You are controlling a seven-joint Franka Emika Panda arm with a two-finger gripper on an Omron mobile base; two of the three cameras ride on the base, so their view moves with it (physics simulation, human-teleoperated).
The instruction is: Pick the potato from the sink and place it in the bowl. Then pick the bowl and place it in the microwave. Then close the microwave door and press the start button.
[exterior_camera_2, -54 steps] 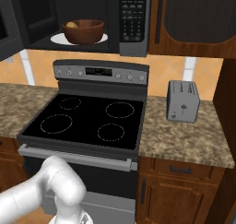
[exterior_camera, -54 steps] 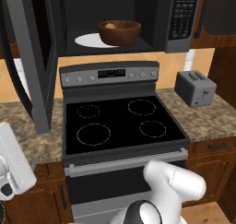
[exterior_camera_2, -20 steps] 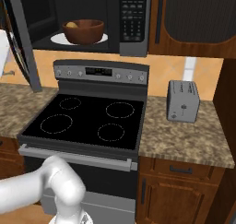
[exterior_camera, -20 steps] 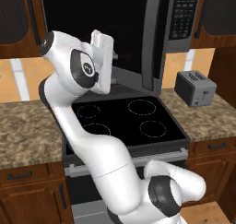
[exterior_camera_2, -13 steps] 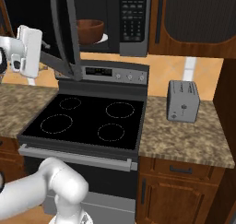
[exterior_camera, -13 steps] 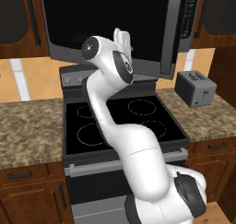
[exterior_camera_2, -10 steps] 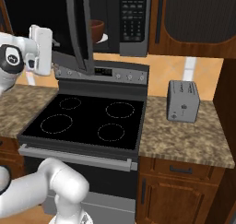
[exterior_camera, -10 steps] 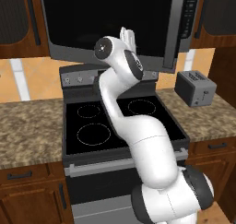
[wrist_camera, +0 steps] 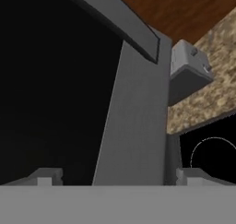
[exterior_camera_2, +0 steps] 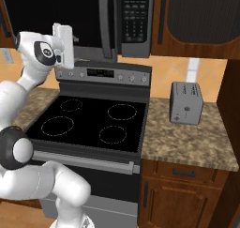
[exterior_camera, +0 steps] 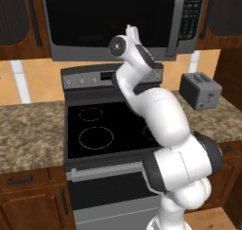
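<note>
Tool (wrist_camera: 115,177) spread wide against the microwave door (exterior_camera: 106,23), above the stove (exterior_camera_2: 93,119); toaster (exterior_camera_2: 186,102) well right.

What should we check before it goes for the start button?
1. Microwave door shut: not ok, its handle side still stands out slightly from the body.
2. Jaws open with nothing between them: ok.
3. Keypad unobstructed: ok, nothing stands in front of it.
4. Jaws lined up with the keypad: not ok, they face the door's grey frame, well left of the keypad.
5. Bowl and potato inside: cannot tell, the door glass is dark.
6. Which key is start: cannot tell, the labels are too small to read.
</note>
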